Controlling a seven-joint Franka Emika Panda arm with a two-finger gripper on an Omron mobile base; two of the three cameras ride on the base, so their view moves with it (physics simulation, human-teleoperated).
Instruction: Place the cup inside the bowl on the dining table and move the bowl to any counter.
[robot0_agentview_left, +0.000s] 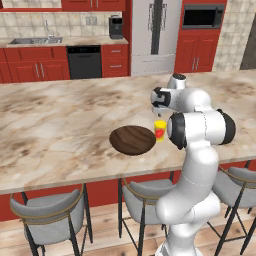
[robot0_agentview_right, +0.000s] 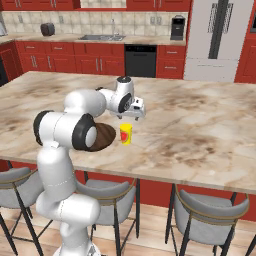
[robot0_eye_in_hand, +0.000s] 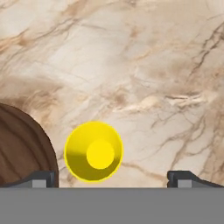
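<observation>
The white arm folds forward at the elbow, its hand (robot0_eye_in_hand: 111, 177) pointing straight down, fingers spread wide.

1. I see the cup (robot0_eye_in_hand: 93, 152) below the spread jaws: bright yellow, with a red mark on its side.
2. I see the bowl (robot0_agentview_left: 132, 140) beside one jaw: dark brown wood grain.
3. The dining table (robot0_agentview_left: 60, 125) under the jaws is beige-brown veined marble.
4. Stools (robot0_agentview_left: 52, 210): grey cushions, dark frames.
5. Cabinets (robot0_agentview_right: 60, 62): red, silver handles.

Bright, even rendered light, soft faint shadows, no glare, slightly coarse and blurry throughout
</observation>
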